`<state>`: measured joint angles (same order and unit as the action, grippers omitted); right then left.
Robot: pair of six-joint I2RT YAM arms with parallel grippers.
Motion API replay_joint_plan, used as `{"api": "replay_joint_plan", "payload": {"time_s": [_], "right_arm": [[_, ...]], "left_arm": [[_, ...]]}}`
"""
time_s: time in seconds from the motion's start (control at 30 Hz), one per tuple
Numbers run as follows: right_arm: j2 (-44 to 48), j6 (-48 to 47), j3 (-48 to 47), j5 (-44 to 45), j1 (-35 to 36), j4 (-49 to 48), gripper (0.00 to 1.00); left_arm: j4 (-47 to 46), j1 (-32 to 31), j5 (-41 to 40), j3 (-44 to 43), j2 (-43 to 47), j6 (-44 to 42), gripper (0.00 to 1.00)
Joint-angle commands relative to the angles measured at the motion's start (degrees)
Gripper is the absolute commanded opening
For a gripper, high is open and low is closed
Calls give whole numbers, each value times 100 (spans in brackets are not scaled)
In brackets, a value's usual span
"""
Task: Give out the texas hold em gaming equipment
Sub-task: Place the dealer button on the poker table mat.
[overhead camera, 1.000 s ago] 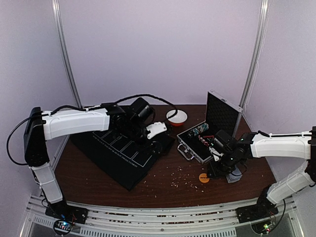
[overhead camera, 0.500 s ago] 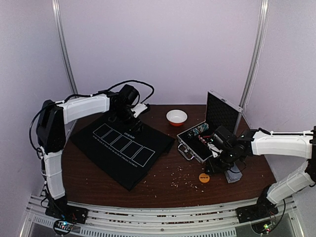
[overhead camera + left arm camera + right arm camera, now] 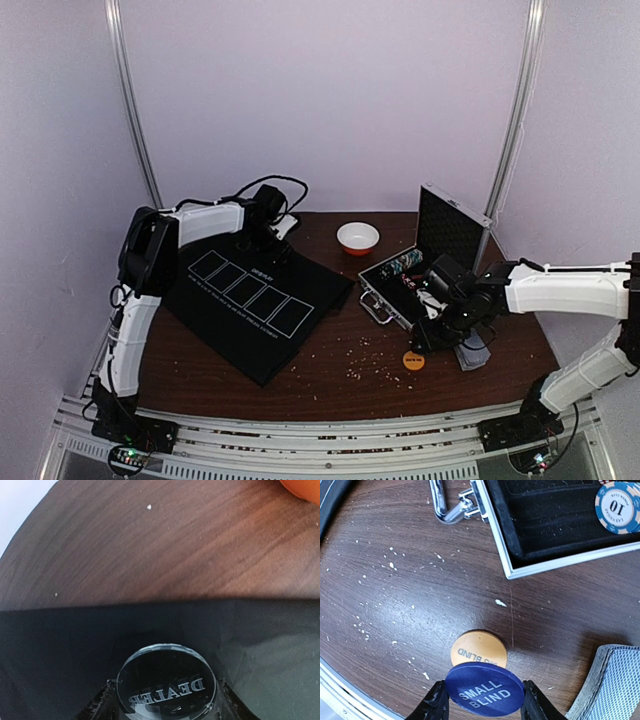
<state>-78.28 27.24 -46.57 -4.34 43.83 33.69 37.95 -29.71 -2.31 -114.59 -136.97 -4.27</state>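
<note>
My left gripper (image 3: pixel 165 700) is shut on a clear round disc marked DEALER (image 3: pixel 166 682), low over the far edge of the black mat (image 3: pixel 60 645). In the top view it (image 3: pixel 274 236) is at the mat's back corner. My right gripper (image 3: pixel 484 702) is shut on a purple-blue SMALL BLIND disc (image 3: pixel 485 689), held just above an orange blind disc (image 3: pixel 478 649) that lies flat on the table. In the top view that gripper (image 3: pixel 425 338) is beside the orange disc (image 3: pixel 413 360). A stack of grey-blue-backed cards (image 3: pixel 615 680) lies to the right. A blue striped chip (image 3: pixel 617 506) sits in the case.
The open silver case (image 3: pixel 400 290) stands right of centre, lid up, its handle (image 3: pixel 451 505) towards the mat. The white bowl (image 3: pixel 358 237) is at the back, between the arms. The mat (image 3: pixel 250 300) with its white card outlines covers the left half. Crumbs dot the brown table (image 3: pixel 340 365).
My left arm has swung back from the mat's right side near the case to the mat's far back corner. My right gripper has shifted slightly left over the orange disc.
</note>
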Motion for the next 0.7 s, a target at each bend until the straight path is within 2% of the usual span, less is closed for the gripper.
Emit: {"api": "replay_joint_plan", "payload": {"time_s": [0.0, 0.17, 0.67], "right_arm": [[-59, 54, -133, -53, 74, -45, 38], [-188, 28, -220, -58, 109, -27, 38], [-328, 10, -429, -33, 237, 68, 38]], "left_arm": [[-333, 77, 53, -373, -243, 124, 28], [-333, 168, 249, -385, -344, 234, 28], [-324, 212, 174, -192, -309, 278, 31]]}}
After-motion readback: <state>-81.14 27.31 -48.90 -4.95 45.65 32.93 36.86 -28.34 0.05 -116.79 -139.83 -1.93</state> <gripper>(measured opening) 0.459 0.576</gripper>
